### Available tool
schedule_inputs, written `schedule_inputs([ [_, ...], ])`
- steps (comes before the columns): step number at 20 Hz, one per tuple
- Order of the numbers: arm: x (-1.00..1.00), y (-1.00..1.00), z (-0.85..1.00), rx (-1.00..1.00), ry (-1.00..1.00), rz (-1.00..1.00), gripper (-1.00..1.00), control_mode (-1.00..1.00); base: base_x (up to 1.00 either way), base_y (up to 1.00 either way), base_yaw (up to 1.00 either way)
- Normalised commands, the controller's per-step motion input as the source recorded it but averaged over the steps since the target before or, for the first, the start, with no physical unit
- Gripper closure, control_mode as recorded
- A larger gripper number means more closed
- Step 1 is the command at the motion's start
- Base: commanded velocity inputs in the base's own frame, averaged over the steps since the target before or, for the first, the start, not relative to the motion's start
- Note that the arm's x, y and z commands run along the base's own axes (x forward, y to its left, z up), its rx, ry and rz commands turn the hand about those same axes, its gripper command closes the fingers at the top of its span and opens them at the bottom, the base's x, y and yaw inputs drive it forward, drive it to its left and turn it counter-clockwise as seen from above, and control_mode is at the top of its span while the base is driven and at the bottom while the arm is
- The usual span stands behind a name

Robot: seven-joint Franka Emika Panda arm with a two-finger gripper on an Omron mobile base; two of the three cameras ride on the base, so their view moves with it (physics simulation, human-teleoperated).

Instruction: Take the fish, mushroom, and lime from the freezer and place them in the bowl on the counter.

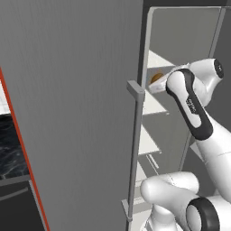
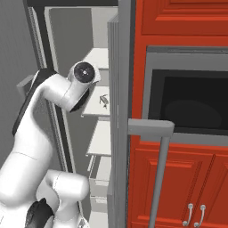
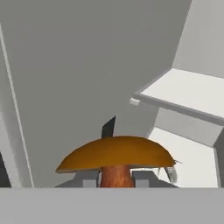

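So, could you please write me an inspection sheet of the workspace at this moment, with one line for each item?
Surface: pale freezer shelves, a fish on one.
Job's things: mushroom, orange-brown cap, stem down between the claw's fingers; fish on a shelf; freezer with its door open.
Clutter: nothing seen.
Grippers: claw shut on the mushroom's stem, inside the freezer.
Cables: nothing seen.
Surroundings: red cabinets, a dark oven window, a strip of black marble counter.
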Motion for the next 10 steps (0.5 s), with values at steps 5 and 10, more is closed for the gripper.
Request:
schedule_inputs([
  [5,-0.74,0.37,0.05,-0.04,-0.07,-0.1,1.0,-1.0,0.0,0.0,0.0],
  [10,-0.68,0.24,0.04,-0.01,-0.04,-0.11,1.0,-1.0,0.0,0.0,0.0],
])
